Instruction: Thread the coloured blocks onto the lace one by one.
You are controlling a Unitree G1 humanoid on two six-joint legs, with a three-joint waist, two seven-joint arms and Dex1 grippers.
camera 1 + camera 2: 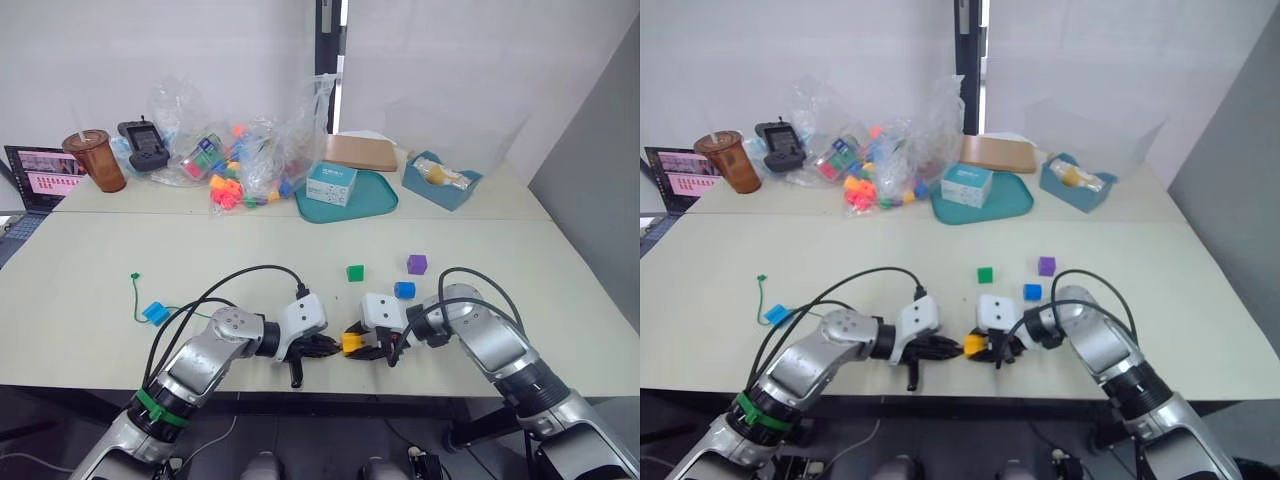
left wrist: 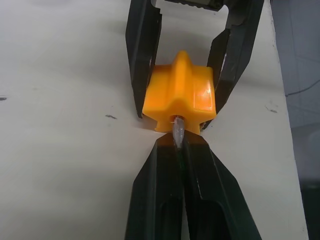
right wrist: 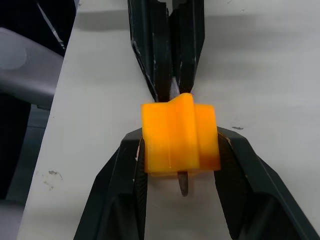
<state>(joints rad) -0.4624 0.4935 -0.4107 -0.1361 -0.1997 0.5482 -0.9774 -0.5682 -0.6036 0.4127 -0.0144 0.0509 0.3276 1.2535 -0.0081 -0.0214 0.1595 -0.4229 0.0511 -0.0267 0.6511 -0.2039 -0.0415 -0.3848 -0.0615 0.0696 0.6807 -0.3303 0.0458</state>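
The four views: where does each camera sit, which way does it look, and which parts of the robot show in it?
Left eye view: on the head, looking forward and down over the table; both arms show.
Right eye view: the same scene from the other eye.
Left wrist view: looks along the left gripper, shut on the lace tip, which enters the orange-yellow block.
Right wrist view: looks along the right gripper, clamped on that block.
Shared: both wrist views show the block, the tip and the opposite gripper.
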